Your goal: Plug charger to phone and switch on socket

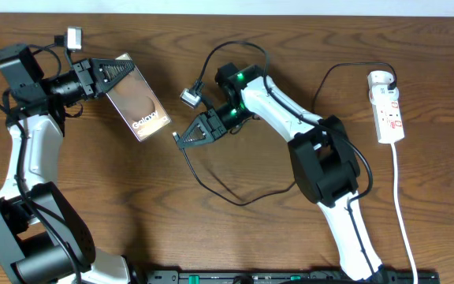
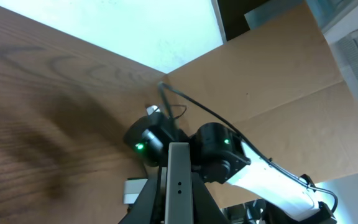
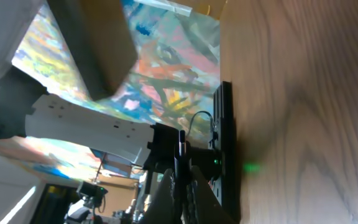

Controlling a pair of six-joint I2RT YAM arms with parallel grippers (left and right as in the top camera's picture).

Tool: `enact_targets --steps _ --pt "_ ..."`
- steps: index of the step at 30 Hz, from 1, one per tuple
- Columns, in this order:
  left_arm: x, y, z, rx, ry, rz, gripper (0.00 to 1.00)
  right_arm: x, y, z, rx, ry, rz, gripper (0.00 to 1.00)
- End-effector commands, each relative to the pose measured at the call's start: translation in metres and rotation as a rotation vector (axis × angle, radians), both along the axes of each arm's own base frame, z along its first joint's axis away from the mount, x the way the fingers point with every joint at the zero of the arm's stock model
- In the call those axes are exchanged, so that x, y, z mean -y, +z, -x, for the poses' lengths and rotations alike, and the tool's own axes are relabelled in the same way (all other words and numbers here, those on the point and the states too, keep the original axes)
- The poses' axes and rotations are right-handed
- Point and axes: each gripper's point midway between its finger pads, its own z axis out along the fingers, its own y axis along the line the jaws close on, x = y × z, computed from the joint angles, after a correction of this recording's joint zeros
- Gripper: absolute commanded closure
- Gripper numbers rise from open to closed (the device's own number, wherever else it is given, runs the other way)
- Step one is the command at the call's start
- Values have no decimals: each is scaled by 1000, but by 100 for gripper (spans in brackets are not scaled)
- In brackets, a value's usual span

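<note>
Brown wood grain, matte and streaked, covered the table (image 1: 290, 31). At the far left, the left pincer (image 1: 120, 71), black with ribbed, tapering fingers, was clamped on one end of the phone (image 1: 142, 109). The phone was a flat, glossy bronze-brown rectangle with white "Galaxy" lettering. It stuck out beyond that pincer's fingertips at a slant, toward the right pincer. From the left wrist camera it showed edge-on, as a thin grey strip pinched between the two fingers. Its free end hung in the air, well clear of the wood.

Just past the phone's free end, with bare wood between them, the right pincer (image 1: 182, 140) pointed its narrow black tips back toward the phone. Its fingers were closed on the charger (image 1: 235, 201), a thin, limp black cable. In the right wrist view, a slender dark tip stood up between the fingertips.

From the fingertips the cable dropped away and looped behind the pincer and under its white arm. It then rose to a white plug adapter (image 1: 381, 79) seated in the far end of the socket (image 1: 391, 118). The socket was a narrow white plastic oblong with red markings, lying well apart from the right pincer, beyond the arm's base. Its thicker white cord (image 1: 404, 213) trailed toward the table's near edge.
</note>
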Motion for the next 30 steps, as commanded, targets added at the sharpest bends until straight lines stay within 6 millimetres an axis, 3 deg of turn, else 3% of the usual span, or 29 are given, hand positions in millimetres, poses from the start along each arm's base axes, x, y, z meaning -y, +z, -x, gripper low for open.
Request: enact_targets --steps 1,9,30 --pt "3 6 6 -20 -16 19 93 -5 39 7 68 15 -88 99" --pt "13 -1 3 -68 -4 12 93 -13 42 19 80 47 -98 99" --pt "14 -3 2 -57 -2 -1 93 -13 53 22 99 50 -111 99"
